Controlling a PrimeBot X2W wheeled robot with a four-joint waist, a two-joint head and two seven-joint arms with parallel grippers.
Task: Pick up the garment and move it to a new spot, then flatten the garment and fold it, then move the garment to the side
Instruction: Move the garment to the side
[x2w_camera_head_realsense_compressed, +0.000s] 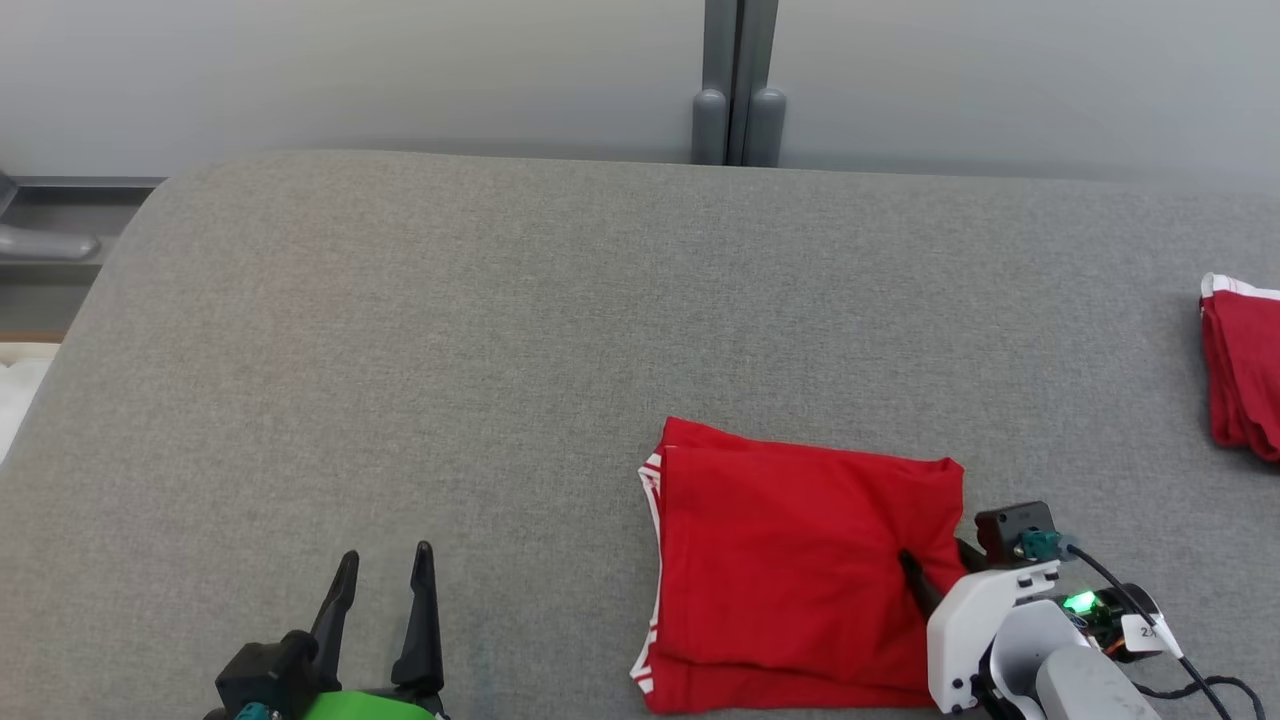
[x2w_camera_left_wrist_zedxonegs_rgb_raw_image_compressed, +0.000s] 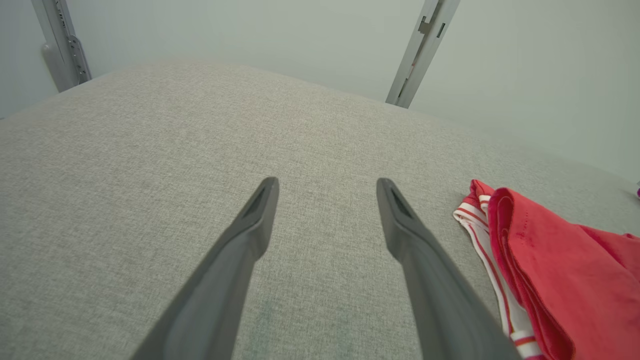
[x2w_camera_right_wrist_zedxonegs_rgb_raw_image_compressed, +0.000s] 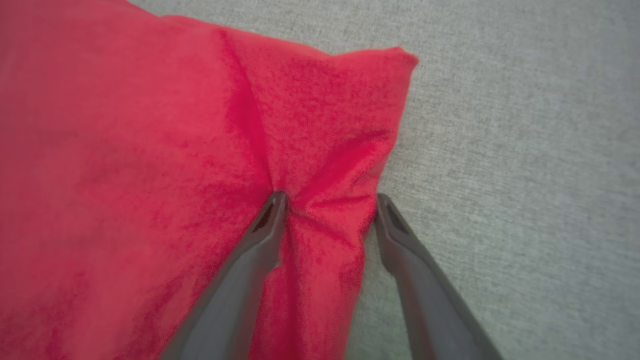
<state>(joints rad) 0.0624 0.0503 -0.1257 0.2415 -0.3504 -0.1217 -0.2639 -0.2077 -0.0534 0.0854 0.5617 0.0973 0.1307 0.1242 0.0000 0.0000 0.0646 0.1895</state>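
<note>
On the gray padded surface (x2w_camera_head_realsense_compressed: 400, 330), front and right of center in the head view, the garment (x2w_camera_head_realsense_compressed: 790, 570) lies folded into a rough square. It's red, with white trim along its left edge and layers stacked at the left and front edges. At its right edge sits the right gripper (x2w_camera_head_realsense_compressed: 938, 565), not clamped: its 2 fingers are spread, 1 tip pressed onto the cloth and the other just off the edge on bare surface. In the right wrist view a raised ridge of fabric sits between the 2 tips, with creases running from the inner tip toward the garment's far right corner. Well apart at lower left is the left gripper (x2w_camera_head_realsense_compressed: 386, 552), fingers spread wide, holding nothing, over bare surface; the garment's trimmed edge shows to its right in the left wrist view. Another red cloth (x2w_camera_head_realsense_compressed: 1240, 370) with white trim lies at the far right edge of the surface. Behind is a pale wall (x2w_camera_head_realsense_compressed: 350, 70) with a gray post (x2w_camera_head_realsense_compressed: 738, 80).
</note>
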